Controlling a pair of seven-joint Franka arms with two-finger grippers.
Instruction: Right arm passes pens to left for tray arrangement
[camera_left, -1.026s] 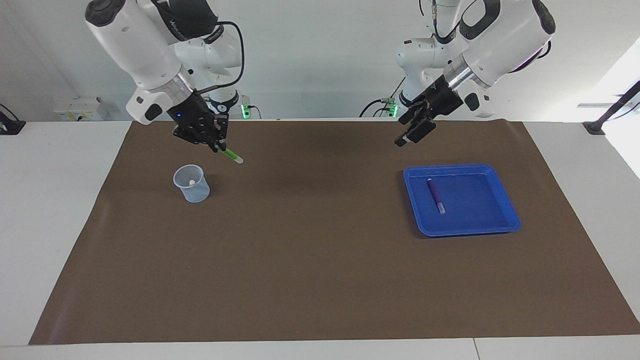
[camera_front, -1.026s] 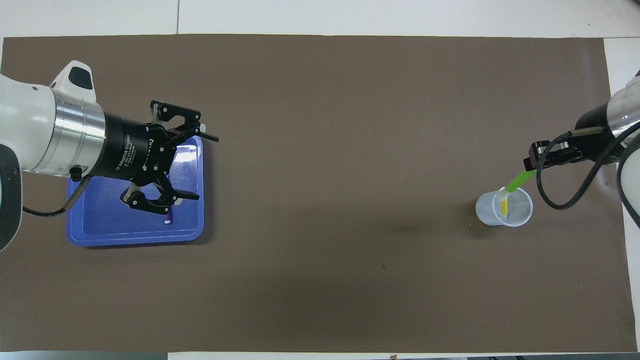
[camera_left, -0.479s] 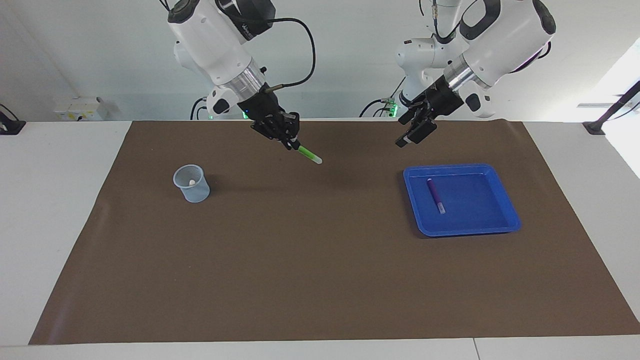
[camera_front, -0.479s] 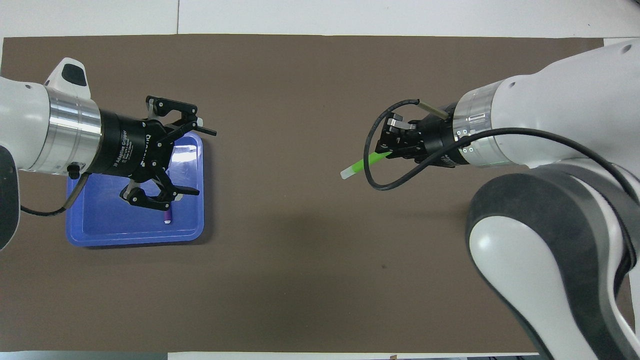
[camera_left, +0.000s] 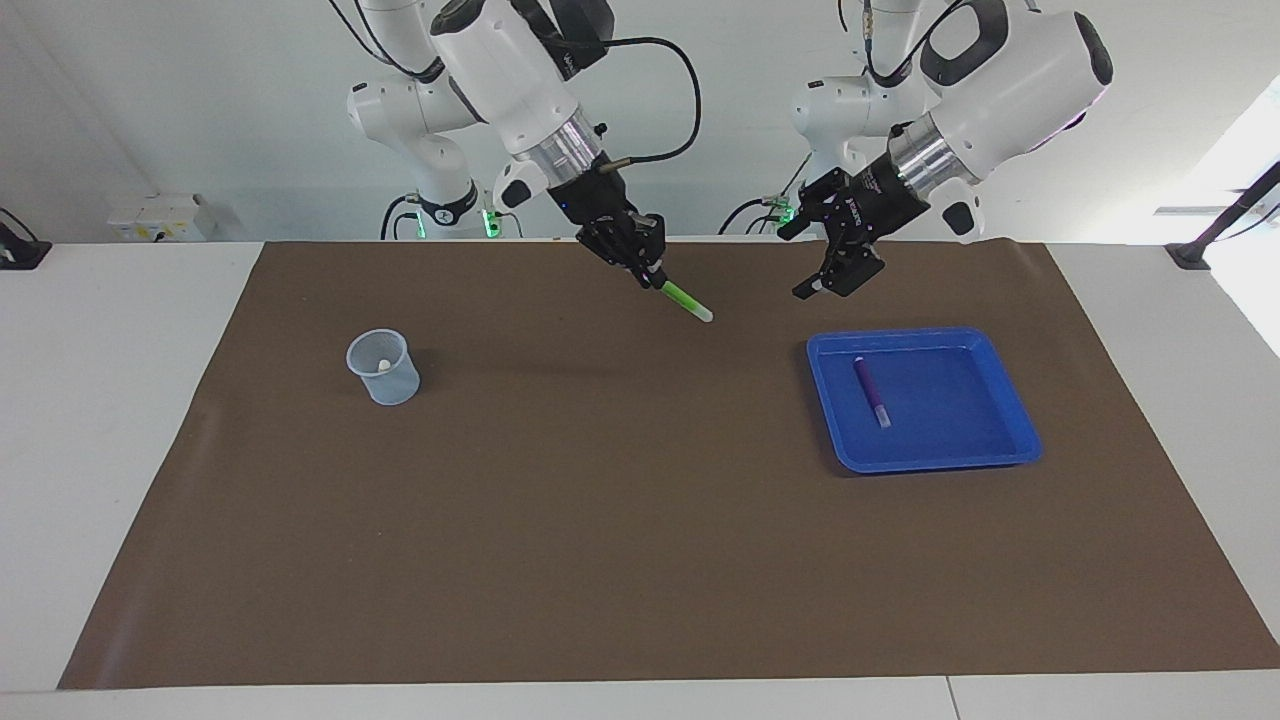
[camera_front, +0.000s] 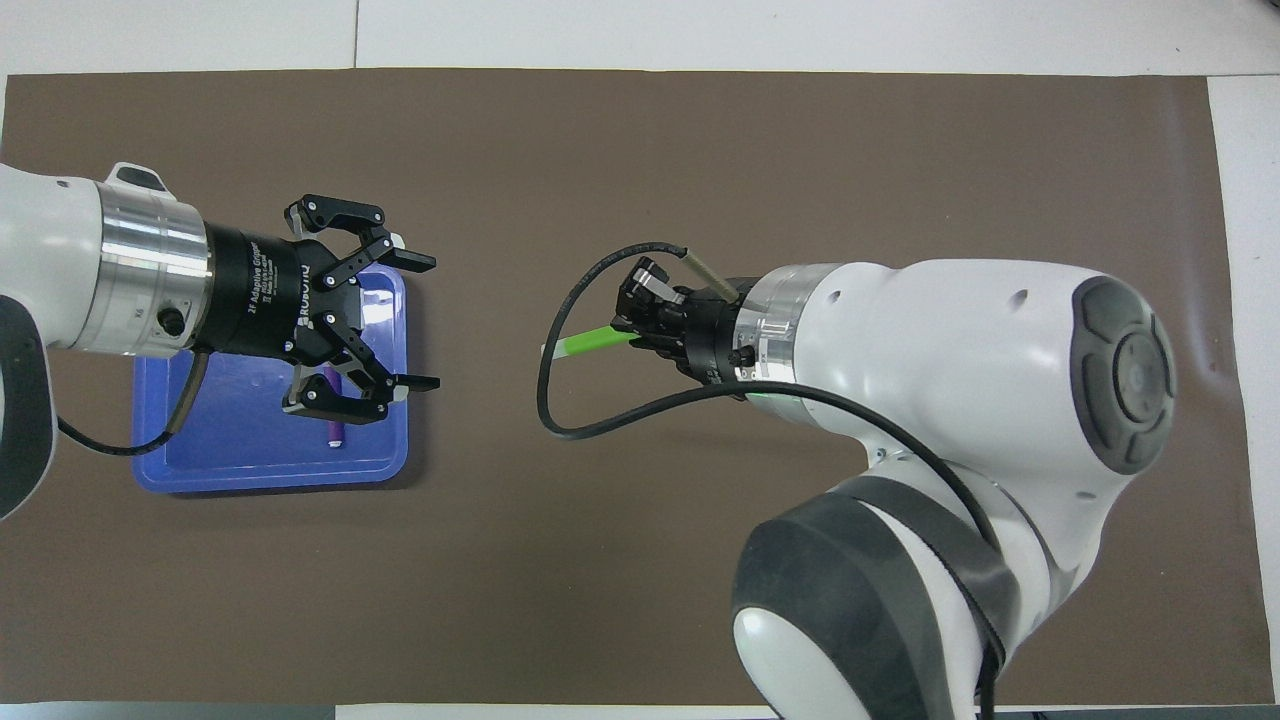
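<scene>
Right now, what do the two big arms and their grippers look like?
Both are large, glossy white arms with rounded shells, dark grey joint caps and a silver wrist ring. Each ends in a black two-finger gripper with linked fingers. The left gripper carries white lettering on its black body. The right gripper has a loose black cable looping to its wrist.

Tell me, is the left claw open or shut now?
Open. The left claw shows its two fingertips spread wide apart, with nothing between them, above the blue tray.
</scene>
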